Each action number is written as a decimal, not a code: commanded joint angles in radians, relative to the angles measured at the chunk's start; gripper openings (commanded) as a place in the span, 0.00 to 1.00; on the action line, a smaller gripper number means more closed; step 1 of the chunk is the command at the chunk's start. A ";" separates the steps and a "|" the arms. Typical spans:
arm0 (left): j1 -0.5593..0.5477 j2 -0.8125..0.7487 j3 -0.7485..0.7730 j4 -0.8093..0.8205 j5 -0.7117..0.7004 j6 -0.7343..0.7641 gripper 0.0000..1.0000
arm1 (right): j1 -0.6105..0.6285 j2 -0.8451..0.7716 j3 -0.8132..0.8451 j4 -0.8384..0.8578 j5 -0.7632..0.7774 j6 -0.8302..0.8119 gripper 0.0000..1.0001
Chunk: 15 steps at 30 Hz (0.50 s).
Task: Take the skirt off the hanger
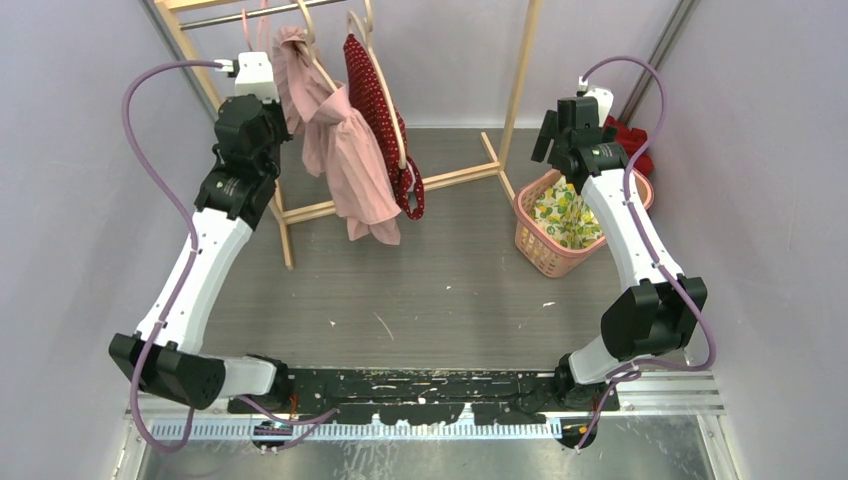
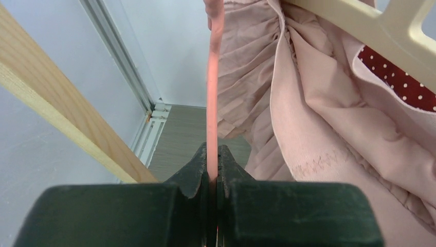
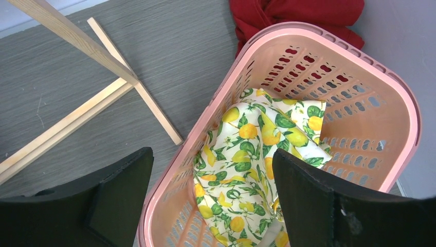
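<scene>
The pale pink skirt (image 1: 340, 150) hangs from a cream hanger (image 1: 318, 62) on the wooden rack, bunched and drooping towards the floor. In the left wrist view its pleated cloth (image 2: 319, 134) fills the right side under the hanger (image 2: 391, 31). My left gripper (image 2: 212, 154) is shut on a thin pink hanger, which runs straight up from the jaws. From above, that gripper (image 1: 256, 72) sits high, just left of the skirt. My right gripper (image 3: 212, 170) hangs open over the basket, holding nothing.
A red polka-dot garment (image 1: 375, 100) hangs on a second hanger right of the skirt. The wooden rack (image 1: 520, 70) has a floor foot (image 3: 77, 36). A pink basket (image 1: 530, 235) holds a lemon-print cloth (image 3: 257, 149); red cloth (image 3: 293, 13) lies behind it.
</scene>
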 commanded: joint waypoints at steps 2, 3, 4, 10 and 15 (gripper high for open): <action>0.021 0.022 0.062 0.114 0.018 -0.021 0.00 | 0.003 -0.035 0.006 0.047 -0.007 -0.014 0.90; 0.024 0.030 0.062 0.117 0.018 -0.025 0.00 | 0.002 -0.035 0.007 0.047 -0.006 -0.016 0.90; 0.028 0.035 0.062 0.120 0.017 -0.032 0.00 | 0.002 -0.035 0.005 0.047 -0.008 -0.016 0.90; 0.071 0.063 0.052 0.134 0.022 -0.088 0.00 | 0.002 -0.030 0.004 0.043 -0.017 -0.018 0.90; 0.104 0.078 0.037 0.145 0.034 -0.135 0.00 | 0.003 -0.026 0.004 0.039 -0.030 -0.020 0.89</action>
